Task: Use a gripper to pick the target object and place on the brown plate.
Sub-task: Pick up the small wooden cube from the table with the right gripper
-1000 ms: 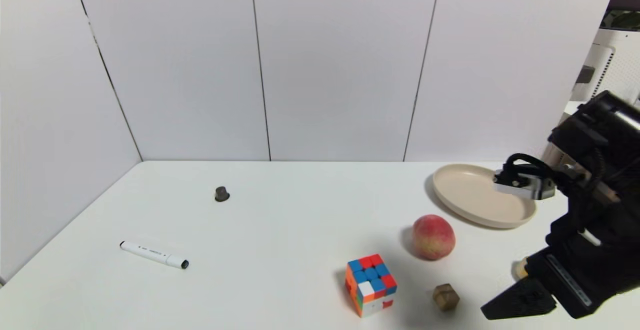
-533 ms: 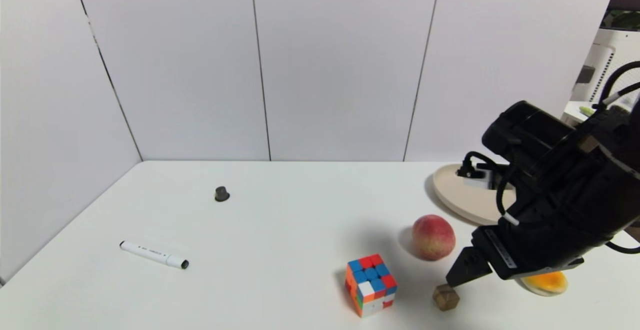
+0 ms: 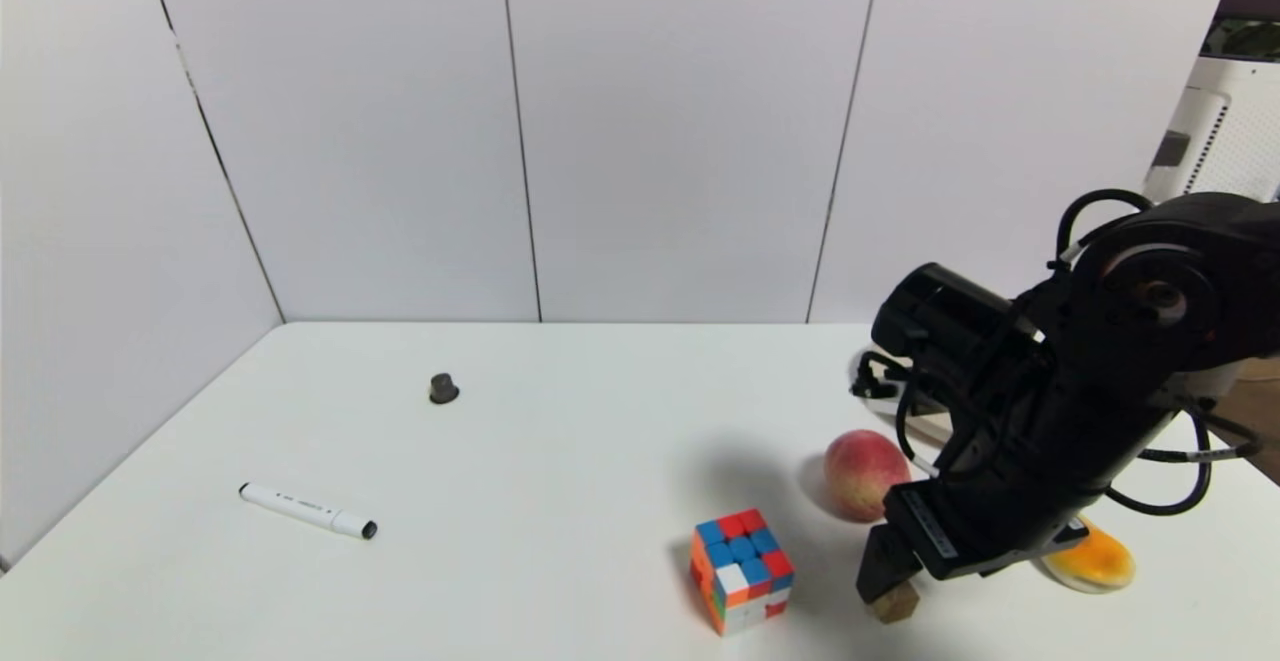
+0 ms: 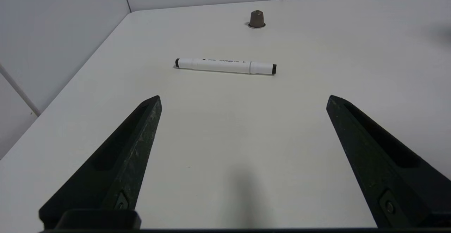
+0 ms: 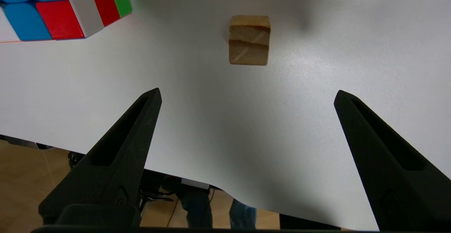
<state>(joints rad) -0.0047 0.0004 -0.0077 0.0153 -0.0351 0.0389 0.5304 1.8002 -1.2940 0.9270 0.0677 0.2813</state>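
Observation:
The tiny tan wooden cube (image 3: pixel 899 605) lies near the table's front edge, to the right of the puzzle cube. My right gripper (image 3: pixel 885 581) hangs just above it, its dark jaw tip covering the cube's top left. In the right wrist view the cube (image 5: pixel 249 41) lies a little beyond the open, empty right gripper (image 5: pixel 247 93), centred between the jaws and not touched. The brown plate is hidden behind the right arm. My left gripper (image 4: pixel 243 97) is open and empty over the table's left part; it does not show in the head view.
A multicoloured puzzle cube (image 3: pixel 742 569) stands left of the wooden cube. A peach (image 3: pixel 860 473) sits just behind the gripper. An orange-yellow flat object (image 3: pixel 1095 566) lies right of it. A white marker (image 3: pixel 308 510) and a dark cap (image 3: pixel 444 388) lie at the left.
My right arm has swung left and down from the table's right edge to just over the wooden cube. It now covers the plate. The objects have not moved.

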